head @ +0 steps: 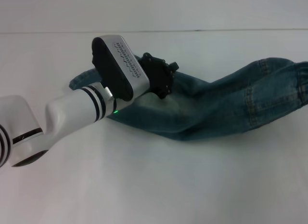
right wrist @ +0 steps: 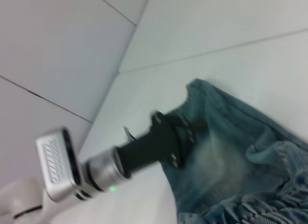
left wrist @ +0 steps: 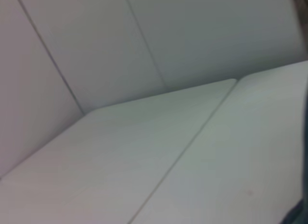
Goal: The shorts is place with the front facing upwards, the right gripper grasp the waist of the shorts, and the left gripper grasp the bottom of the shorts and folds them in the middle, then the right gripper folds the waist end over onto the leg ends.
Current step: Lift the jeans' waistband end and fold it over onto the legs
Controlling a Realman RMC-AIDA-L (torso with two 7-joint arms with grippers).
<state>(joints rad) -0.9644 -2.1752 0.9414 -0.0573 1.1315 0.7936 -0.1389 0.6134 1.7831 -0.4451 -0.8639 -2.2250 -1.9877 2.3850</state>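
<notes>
Shorts (head: pixel 221 106) lie on the table, left hand (head: pixel 166 84) clamped on their leg end.

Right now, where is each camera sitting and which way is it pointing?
Head view: up on the robot, looking forward and down at the shorts on the white table; shows the left arm and left pincer at the shorts.
Left wrist view: on the left arm, facing bare table and wall; none of the robot shows.
Right wrist view: on the right arm, at the waistband end, facing the left pincer.
Head and right wrist views share shorts and left pincer.
</notes>
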